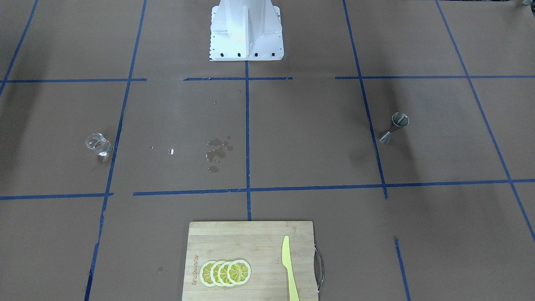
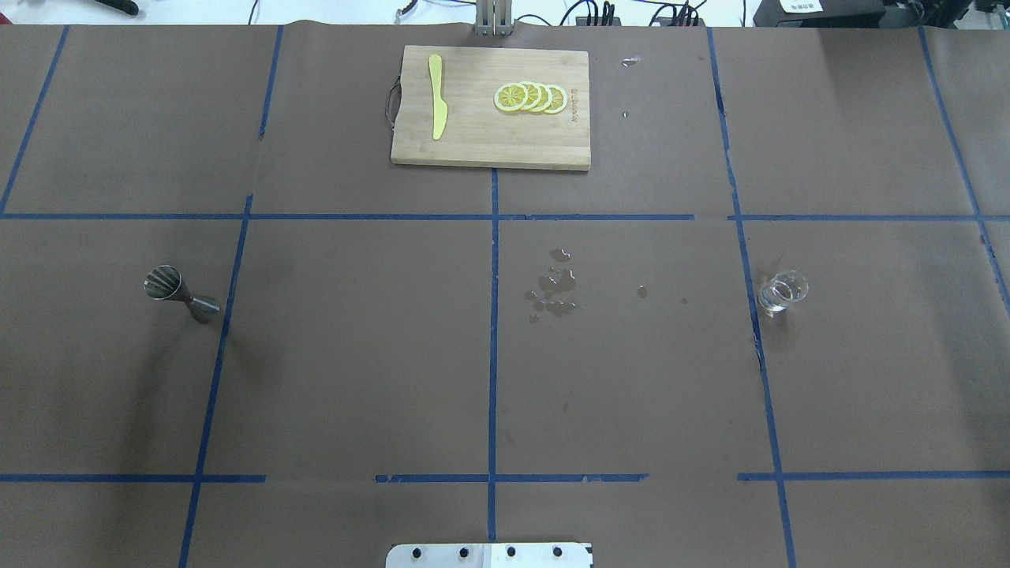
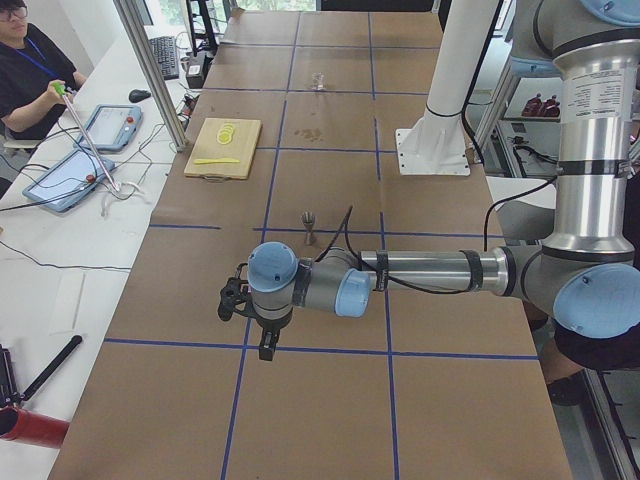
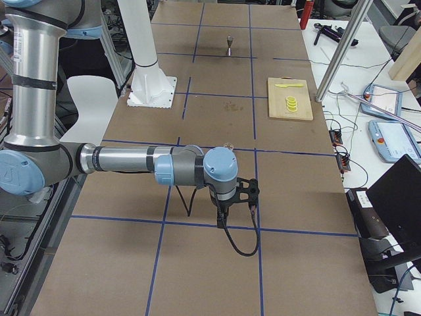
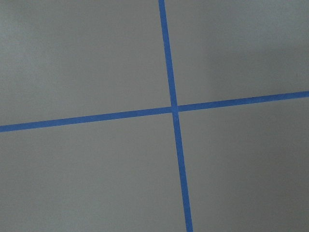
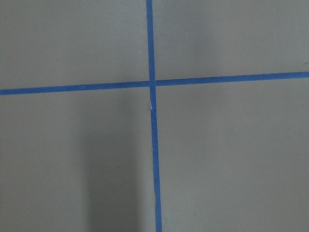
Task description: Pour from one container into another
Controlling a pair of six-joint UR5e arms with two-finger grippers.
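A steel jigger (image 2: 177, 292) stands upright on the brown paper on my left side, also visible in the front-facing view (image 1: 395, 127). A small clear glass (image 2: 781, 292) holding some liquid stands on my right side (image 1: 98, 144). My left gripper (image 3: 268, 350) shows only in the exterior left view, hanging over the table's near end well short of the jigger (image 3: 308, 228). My right gripper (image 4: 220, 222) shows only in the exterior right view, above a tape line, near the glass end. I cannot tell whether either is open or shut. Both wrist views show only paper and tape.
A wooden cutting board (image 2: 473, 142) at the far edge carries lemon slices (image 2: 530, 97) and a yellow knife (image 2: 436, 106). Spilled drops (image 2: 552, 292) lie mid-table. The white robot base (image 1: 245, 31) stands at my edge. An operator (image 3: 30, 75) sits beside the table.
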